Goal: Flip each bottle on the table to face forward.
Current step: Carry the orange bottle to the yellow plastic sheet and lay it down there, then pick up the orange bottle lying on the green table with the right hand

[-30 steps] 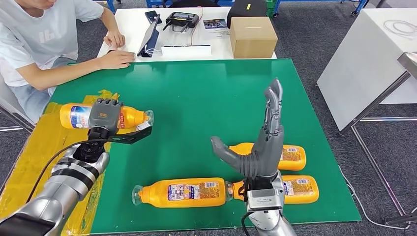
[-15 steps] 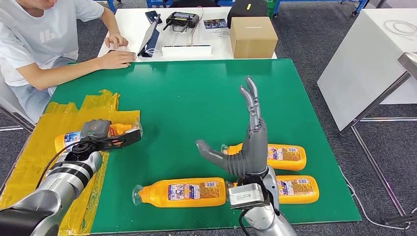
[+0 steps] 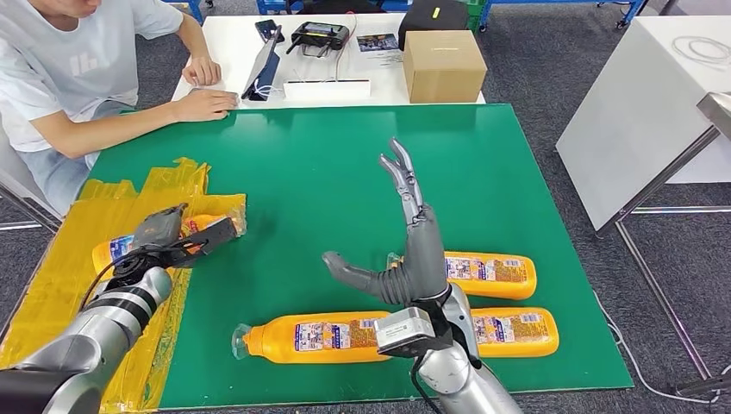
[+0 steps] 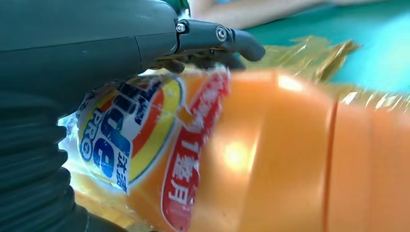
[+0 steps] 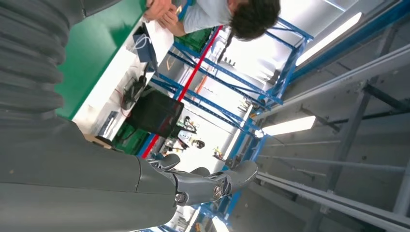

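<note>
My left hand [image 3: 162, 235] is open over an orange bottle [image 3: 112, 250] that lies on its side over the yellow plastic sheet [image 3: 60, 293] at the table's left edge. Up close, the fingers [image 4: 212, 38] stretch out over that bottle [image 4: 270, 159], whose colourful label faces the camera. My right hand [image 3: 412, 259] is raised above the front of the green mat [image 3: 328, 164], open and holding nothing; the same hand [image 5: 193, 183] also appears in the right wrist view. Three more orange bottles lie on their sides: one front centre [image 3: 319, 336], one right of my right hand [image 3: 487, 274], one at the front right [image 3: 517, 332].
A person sits at the back left with a forearm [image 3: 129, 116] resting on the mat's far corner. A cardboard box [image 3: 442, 65], a tablet and a controller stand on the white table behind. A white table [image 3: 646, 95] stands to the right.
My left hand has brought its bottle down and leftward onto the yellow plastic. My right hand has swung to the left, now leaning over the mat's middle.
</note>
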Robot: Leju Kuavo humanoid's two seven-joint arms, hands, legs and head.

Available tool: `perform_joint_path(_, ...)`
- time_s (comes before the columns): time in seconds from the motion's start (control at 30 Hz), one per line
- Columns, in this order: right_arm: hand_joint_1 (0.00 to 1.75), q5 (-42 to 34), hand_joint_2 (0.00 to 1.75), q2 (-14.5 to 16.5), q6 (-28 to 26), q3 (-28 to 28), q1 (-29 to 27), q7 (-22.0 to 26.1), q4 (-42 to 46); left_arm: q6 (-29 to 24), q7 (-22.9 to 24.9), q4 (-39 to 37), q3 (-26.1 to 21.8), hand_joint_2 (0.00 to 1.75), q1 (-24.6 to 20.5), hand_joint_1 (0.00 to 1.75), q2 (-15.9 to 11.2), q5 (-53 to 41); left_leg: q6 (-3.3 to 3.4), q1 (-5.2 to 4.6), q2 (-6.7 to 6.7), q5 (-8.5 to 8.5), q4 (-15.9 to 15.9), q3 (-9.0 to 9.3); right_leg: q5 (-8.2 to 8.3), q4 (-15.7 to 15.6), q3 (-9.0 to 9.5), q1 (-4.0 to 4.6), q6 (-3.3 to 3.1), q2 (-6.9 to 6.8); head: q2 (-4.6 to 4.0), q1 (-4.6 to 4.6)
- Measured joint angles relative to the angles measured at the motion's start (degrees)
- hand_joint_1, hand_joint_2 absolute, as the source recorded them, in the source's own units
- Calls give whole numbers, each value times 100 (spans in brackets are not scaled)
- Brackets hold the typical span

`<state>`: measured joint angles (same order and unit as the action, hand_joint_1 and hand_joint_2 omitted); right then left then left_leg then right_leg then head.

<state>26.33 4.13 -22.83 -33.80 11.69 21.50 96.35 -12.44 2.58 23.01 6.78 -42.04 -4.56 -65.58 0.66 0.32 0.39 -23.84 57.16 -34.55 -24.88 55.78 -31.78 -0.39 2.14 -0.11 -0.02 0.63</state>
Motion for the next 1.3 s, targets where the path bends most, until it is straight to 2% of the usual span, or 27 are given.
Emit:
perform_joint_path(0.23,0,-109,175,-25,140,-33,17,-19,-108,-226,-509,-3,-359,175,75,0,26,468,0,0,0,0,0,2,0,0,1,-1,0,0,0,-1)
perform_joint_path(0.37,0,-226,175,-40,272,-35,29,-24,-157,-266,-1194,54,-564,175,158,0,73,981,0,-1,-5,0,0,3,0,-1,2,-2,0,-4,0,-1)
perform_joint_path(0.43,0,-249,175,-52,295,-36,33,-24,-176,-270,-1368,86,-658,175,191,0,104,1118,0,-1,-13,0,0,3,0,-1,5,-2,0,-10,0,-1)
perform_joint_path(0.87,0,-256,175,-85,301,-38,34,-24,-229,-273,-1422,156,-841,175,245,0,168,1162,3,-1,-18,3,0,11,0,-1,14,-2,0,-14,0,-1)
perform_joint_path(1.0,0,-246,175,-90,301,-38,34,-24,-234,-456,-1768,251,-859,175,333,0,192,1382,3,-1,-18,3,0,12,0,-1,14,-2,0,-14,0,0)
perform_joint_path(1.13,0,-62,175,-92,301,-38,19,-31,-240,-798,-2483,818,-856,175,738,0,342,2050,3,-1,-16,2,1,9,0,-2,11,-2,0,-13,0,-2)
perform_joint_path(1.3,0,490,175,-135,423,-48,-35,-270,-272,-937,-2552,2428,-599,175,1510,0,477,2687,3,-2,-5,0,1,-4,0,-3,-5,-2,0,-8,0,-2)
